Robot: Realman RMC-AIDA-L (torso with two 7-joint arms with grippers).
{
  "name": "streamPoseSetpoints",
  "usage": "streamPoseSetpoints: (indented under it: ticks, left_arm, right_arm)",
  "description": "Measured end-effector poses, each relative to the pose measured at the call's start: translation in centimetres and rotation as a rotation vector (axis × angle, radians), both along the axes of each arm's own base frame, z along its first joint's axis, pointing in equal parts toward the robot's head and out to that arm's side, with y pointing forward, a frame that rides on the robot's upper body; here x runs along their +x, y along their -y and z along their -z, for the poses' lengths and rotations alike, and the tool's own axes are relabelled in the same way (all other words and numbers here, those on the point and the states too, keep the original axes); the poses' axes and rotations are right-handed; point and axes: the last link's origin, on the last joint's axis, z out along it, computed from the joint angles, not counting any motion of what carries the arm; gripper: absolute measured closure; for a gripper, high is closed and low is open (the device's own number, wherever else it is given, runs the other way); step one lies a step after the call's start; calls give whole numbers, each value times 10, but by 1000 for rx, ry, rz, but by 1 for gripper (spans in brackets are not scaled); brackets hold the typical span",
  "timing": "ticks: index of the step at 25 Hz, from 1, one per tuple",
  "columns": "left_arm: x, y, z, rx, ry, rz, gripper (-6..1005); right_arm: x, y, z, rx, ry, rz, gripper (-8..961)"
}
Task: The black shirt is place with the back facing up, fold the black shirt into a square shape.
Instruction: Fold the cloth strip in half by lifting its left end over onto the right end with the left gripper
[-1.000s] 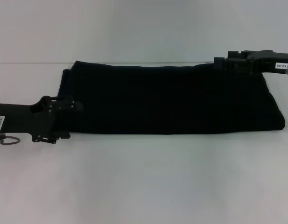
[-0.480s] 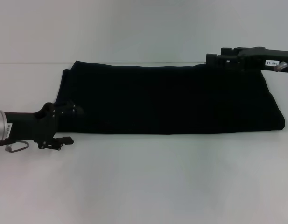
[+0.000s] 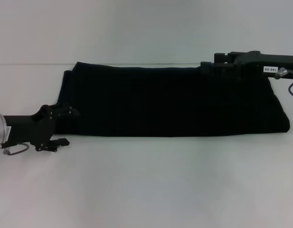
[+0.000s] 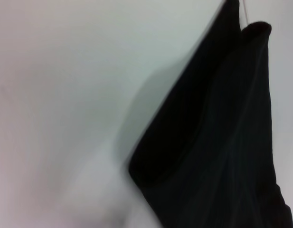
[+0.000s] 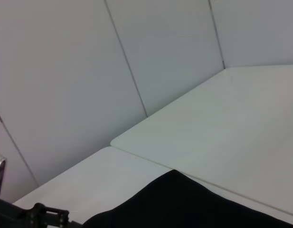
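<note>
The black shirt lies flat on the white table as a long folded band running left to right. My left gripper is at the band's near left corner, open, one finger over the cloth and the other on the bare table just in front. The left wrist view shows that corner of the shirt close up. My right gripper hovers at the far edge, toward the right end. The right wrist view catches a corner of the shirt.
Bare white table surface surrounds the shirt, with a wide strip in front. Behind the table stands a pale panelled wall. A grey cable loop hangs under my left wrist.
My right gripper has slid left along the shirt's far edge. My left gripper has drawn back a little to the left and lower. The shirt lies as before.
</note>
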Motion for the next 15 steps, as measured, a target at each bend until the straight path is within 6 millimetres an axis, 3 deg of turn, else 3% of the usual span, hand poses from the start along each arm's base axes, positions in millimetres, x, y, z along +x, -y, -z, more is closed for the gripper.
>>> streamPoseSetpoints:
  ticks: [15]
  left_arm:
    - [-8,-3,1,38,-31,-35,66]
  right_arm:
    - [4,-1,-2,20,-1,16,202]
